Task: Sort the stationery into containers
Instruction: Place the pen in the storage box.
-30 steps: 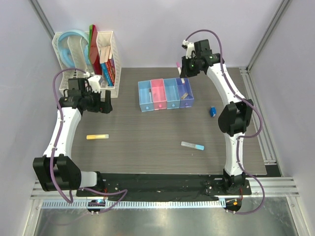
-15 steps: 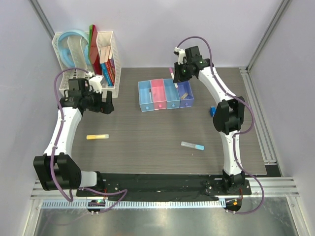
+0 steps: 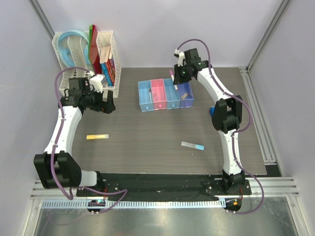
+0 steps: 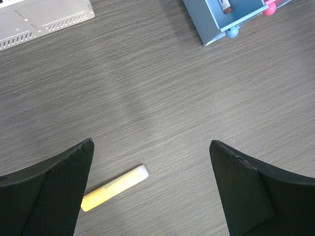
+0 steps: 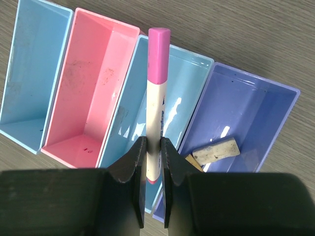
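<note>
Right arm holds a pen over the row of bins (image 3: 157, 96), ready to drop it in.

Well left of the row, the left gripper (image 3: 109, 104) hangs over the counter (image 3: 147, 147) with its jaws wide open and empty. An orange-yellow piece (image 3: 97, 136) lies left of the row, nearer the arm bases. Above the row, the right gripper (image 5: 153, 147) has its jaws closed on a white pen (image 5: 158, 98) with a pink cap. The pen seems to sit over the second light-blue bin (image 5: 184, 98), though the slanted wrist view may mislead. It would be best to centre it over one bin, lower it, then release. A tan piece (image 5: 215, 150) lies in the violet bin (image 5: 246, 113) at the row's right end. A grey stick (image 3: 192, 145) lies nearer the arm bases than the row, and a dark-blue block (image 3: 212, 111) lies right of the row.
</note>
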Available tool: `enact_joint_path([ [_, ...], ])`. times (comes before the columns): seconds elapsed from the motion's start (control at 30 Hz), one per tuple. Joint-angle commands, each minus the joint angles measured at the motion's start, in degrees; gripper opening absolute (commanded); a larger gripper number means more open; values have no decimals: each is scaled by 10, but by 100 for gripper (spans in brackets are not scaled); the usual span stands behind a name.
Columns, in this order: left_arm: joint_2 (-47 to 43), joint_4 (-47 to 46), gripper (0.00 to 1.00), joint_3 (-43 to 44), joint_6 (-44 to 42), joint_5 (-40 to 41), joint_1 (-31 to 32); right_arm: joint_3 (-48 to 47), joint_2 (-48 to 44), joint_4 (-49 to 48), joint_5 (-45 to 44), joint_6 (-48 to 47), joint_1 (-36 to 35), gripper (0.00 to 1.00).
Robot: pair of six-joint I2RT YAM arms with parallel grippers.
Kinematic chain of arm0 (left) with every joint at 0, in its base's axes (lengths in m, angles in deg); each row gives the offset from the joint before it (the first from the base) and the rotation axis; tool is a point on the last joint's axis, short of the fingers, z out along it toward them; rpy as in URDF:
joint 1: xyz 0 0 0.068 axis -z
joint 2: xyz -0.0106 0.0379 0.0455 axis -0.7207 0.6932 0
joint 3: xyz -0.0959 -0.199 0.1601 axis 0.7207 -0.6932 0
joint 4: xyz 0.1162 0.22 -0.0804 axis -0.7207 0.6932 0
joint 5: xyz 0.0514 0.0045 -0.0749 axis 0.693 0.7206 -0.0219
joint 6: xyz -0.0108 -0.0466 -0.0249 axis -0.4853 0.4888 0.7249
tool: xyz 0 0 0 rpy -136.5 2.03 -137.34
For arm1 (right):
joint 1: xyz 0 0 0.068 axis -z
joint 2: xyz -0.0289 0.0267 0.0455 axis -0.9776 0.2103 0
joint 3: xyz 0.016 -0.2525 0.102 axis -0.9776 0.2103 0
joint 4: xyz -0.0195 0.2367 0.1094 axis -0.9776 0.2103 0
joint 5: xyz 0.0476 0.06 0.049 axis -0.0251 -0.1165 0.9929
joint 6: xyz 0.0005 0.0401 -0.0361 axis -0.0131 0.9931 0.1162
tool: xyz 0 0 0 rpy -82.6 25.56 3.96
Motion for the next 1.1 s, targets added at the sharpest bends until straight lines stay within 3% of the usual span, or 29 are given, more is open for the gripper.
enact_joint_path([
  [0.0, -5, -15, 100, 24, -4, -21, -3, -13, -6, -23, -5, 8, -1, 1],
  [1.07, -28, -15, 100, 2, -13, -33, -3, -21, 4, -46, 8, 27, -16, 1],
])
